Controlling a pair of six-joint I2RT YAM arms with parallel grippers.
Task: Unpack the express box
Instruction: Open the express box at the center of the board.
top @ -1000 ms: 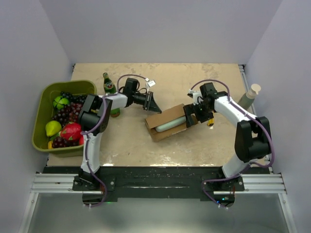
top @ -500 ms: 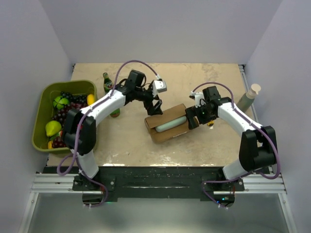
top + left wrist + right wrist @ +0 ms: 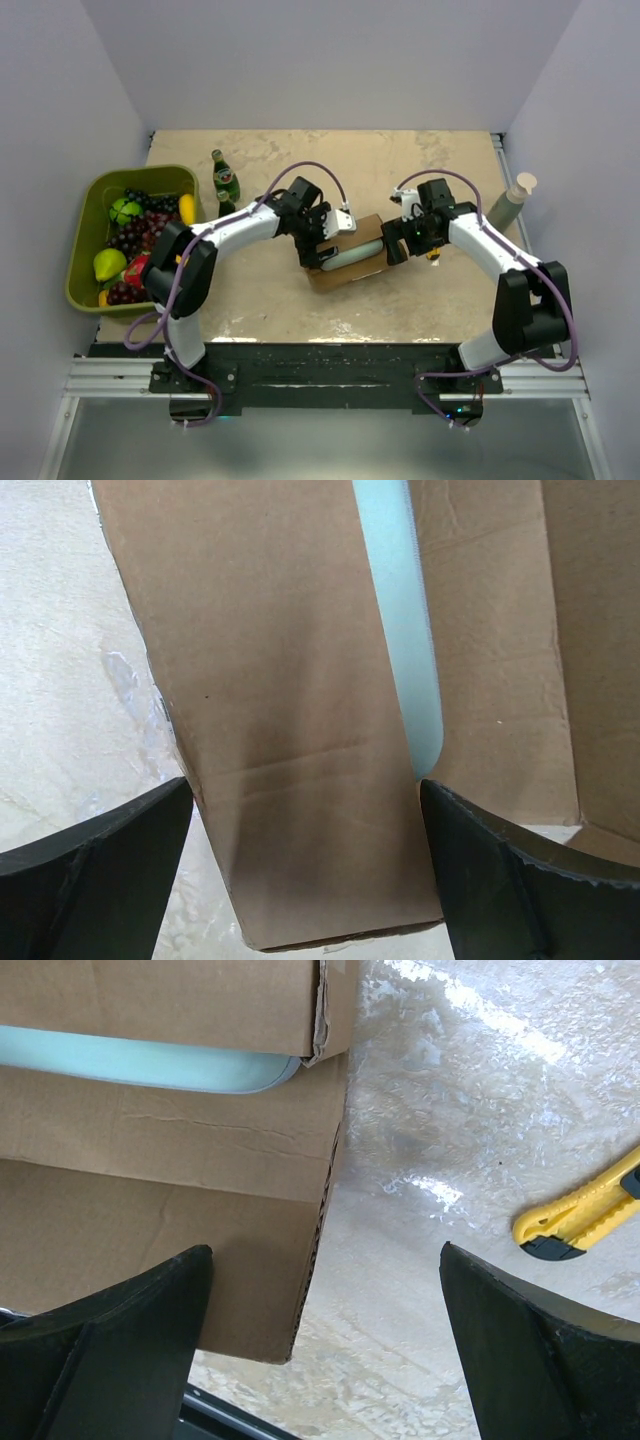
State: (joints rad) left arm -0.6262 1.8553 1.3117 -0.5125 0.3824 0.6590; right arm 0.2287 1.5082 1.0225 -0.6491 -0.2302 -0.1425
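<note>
The express box (image 3: 350, 262) lies in the middle of the table with its top flaps spread and a pale teal item (image 3: 345, 254) showing inside. My left gripper (image 3: 326, 246) hovers open over the box's left end. In the left wrist view a brown flap (image 3: 290, 710) fills the gap between its wide fingers (image 3: 90, 880), with the teal item (image 3: 400, 600) beside it. My right gripper (image 3: 396, 246) stands open at the box's right end. Its wrist view shows the box corner (image 3: 250, 1260) inside the left finger (image 3: 100, 1350) and bare table by the other.
A yellow utility knife (image 3: 585, 1215) lies on the table just right of the box, close to the right gripper. A green bin (image 3: 85, 200) of fruit sits at the left edge. A green bottle (image 3: 225, 178) stands beside it. A grey bottle (image 3: 510, 200) stands far right.
My left arm turned its wrist over the box's left end, and its gripper went from shut to open. The right gripper shifted only slightly at the box's right end.
</note>
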